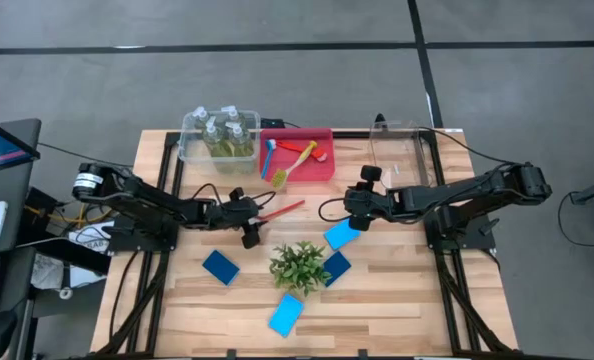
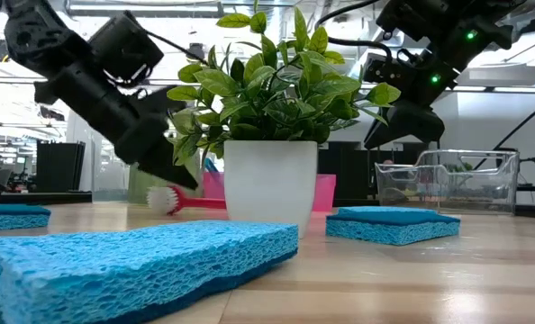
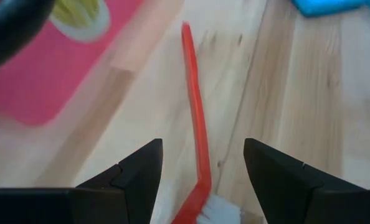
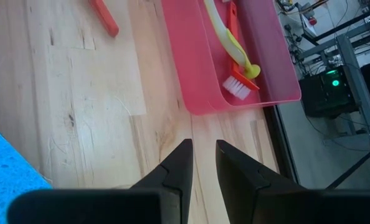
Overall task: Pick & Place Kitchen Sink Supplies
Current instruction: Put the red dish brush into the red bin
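Straddling red brush [image 3: 196,118], left hand [image 3: 200,180] open, low.

Even, bright light falls from overhead onto the bench [image 1: 397,300], so shadows under the plant [image 1: 299,265] and both arms are short and soft. Seen level from bench height, ceiling strip lights and bright windows behind backlight the arms into near silhouettes, and the nearest sponge [image 2: 132,261] is sharp. The left wrist view is smeared and out of focus around the red brush [image 3: 197,124], while the right wrist view is sharper.
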Robot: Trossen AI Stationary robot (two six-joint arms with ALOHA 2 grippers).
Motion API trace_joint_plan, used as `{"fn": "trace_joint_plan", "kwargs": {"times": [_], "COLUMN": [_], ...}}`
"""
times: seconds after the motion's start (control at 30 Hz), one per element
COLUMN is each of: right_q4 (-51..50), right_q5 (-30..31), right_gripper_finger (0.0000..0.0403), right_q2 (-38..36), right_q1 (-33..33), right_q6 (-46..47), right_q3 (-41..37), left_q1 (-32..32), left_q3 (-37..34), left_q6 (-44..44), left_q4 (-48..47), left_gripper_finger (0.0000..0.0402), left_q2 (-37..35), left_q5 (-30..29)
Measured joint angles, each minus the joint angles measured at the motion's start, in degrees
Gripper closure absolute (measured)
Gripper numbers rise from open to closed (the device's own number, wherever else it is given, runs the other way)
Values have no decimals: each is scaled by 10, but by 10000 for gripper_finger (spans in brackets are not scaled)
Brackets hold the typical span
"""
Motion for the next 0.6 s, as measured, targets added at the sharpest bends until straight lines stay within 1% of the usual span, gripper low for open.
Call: {"fn": "trace_joint_plan", "kwargs": {"times": [0.23, 0.33, 0.47, 0.6], "right_q4": [0, 0, 0, -1], "right_q5": [0, 0, -1, -1], "right_gripper_finger": [339, 339, 339, 339], "right_q2": [0, 0, 0, 0], "right_q1": [0, 0, 0, 0], "right_q6": [0, 0, 0, -2], "right_q3": [0, 0, 0, 0], "left_q1": [17, 21, 22, 22], "left_q3": [0, 1, 2, 2], "left_q6": [-6, -18, -19, -17], "left_q4": [52, 65, 66, 58], "left_gripper_finger": [174, 175, 191, 224], "left_q2": [87, 108, 116, 101], "left_q5": [52, 56, 57, 60]}}
